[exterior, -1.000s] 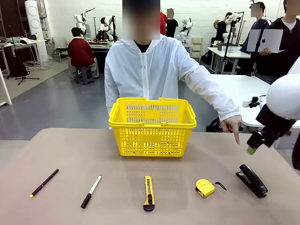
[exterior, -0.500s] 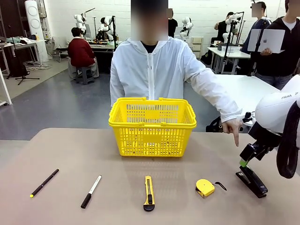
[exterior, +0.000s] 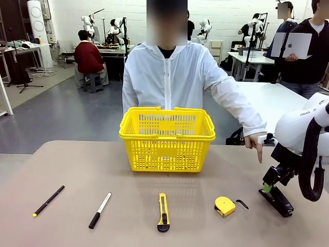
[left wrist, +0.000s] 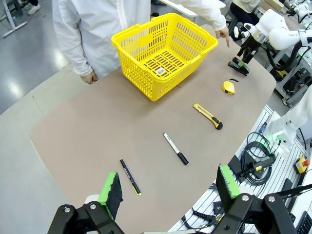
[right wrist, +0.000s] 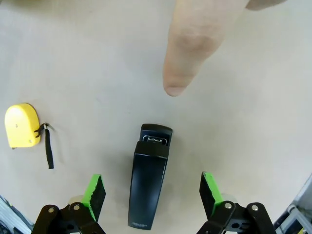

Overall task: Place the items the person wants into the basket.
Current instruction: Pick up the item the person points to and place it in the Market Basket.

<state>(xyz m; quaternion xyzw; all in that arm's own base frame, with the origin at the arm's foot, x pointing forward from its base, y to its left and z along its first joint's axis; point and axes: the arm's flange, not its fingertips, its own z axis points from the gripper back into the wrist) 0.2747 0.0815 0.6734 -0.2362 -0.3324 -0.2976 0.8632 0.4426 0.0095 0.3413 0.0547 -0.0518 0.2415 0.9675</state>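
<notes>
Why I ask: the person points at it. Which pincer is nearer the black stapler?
Right. The right pincer hangs open just over the stapler, a finger on each side; the left pincer is open high over the table's other end, far off.

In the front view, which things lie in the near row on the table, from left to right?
The black pen, the black-and-white marker, the utility knife, the tape measure, the black stapler.

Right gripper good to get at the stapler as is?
Probably yes. The right gripper is open above the black stapler, jaws either side, nothing between. The person's finger points near its far end.
</notes>
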